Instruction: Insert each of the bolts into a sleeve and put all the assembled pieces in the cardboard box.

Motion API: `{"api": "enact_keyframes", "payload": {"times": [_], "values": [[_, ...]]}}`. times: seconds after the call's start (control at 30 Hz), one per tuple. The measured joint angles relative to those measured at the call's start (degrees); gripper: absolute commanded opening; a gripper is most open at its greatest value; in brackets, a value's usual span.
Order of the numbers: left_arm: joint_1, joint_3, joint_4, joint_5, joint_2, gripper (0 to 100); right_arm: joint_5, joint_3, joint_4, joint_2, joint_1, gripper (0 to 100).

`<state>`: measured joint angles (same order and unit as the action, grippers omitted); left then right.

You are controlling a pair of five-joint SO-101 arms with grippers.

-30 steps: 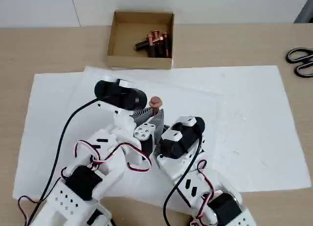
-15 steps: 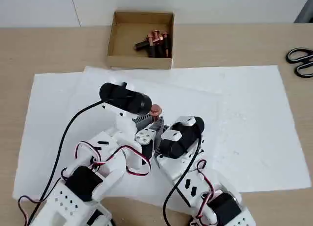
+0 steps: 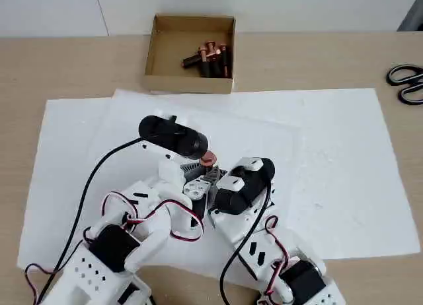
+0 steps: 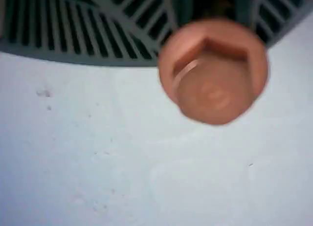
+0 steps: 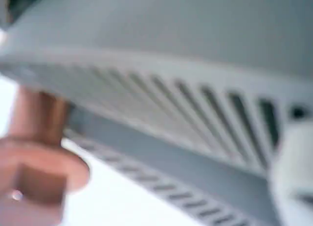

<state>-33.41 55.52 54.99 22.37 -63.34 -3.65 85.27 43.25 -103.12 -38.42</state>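
Observation:
A copper bolt (image 3: 207,160) stands head-up between the two arms at the middle of the white sheet. My left gripper (image 3: 200,169) is shut on it. In the left wrist view the bolt's hexagonal head (image 4: 213,72) sits just under the grey ribbed fingers (image 4: 98,30), and its shaft runs back into the dark gap between them. My right gripper (image 3: 214,185) is pressed close beside the left one. The right wrist view has the bolt (image 5: 34,152) next to a grey ribbed surface. The cardboard box (image 3: 158,61) at the back holds several assembled bolt-and-sleeve pieces (image 3: 210,59).
A large white paper sheet (image 3: 330,153) covers the wooden table. Black scissors (image 3: 406,82) lie at the far right edge. Both arms' bases and cables crowd the near edge, with open sheet to the right and left.
The left arm's wrist has come down and toward the near edge. The bolt has sunk lower between the two grippers. The right arm has hardly moved.

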Motion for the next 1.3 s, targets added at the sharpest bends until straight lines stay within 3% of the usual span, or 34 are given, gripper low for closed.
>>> {"api": "enact_keyframes", "payload": {"times": [0.17, 0.57, 0.9, 1.3], "values": [[0.18, -0.09, 1.67, -0.09, 0.00, 13, 0.09, 0.00, 0.00, 0.00, 0.00, 0.4], [0.35, -2.81, 4.31, -2.02, 0.00, 13, 0.09, 0.00, 0.09, 0.00, 0.26, 0.4], [0.79, -9.23, 11.78, -4.22, 0.00, 13, 0.00, 0.18, 0.00, 0.00, 0.09, 0.4], [17.93, -13.01, 15.91, -10.02, 0.00, 13, 0.00, 0.18, 0.00, 0.00, 0.09, 0.4]]}}
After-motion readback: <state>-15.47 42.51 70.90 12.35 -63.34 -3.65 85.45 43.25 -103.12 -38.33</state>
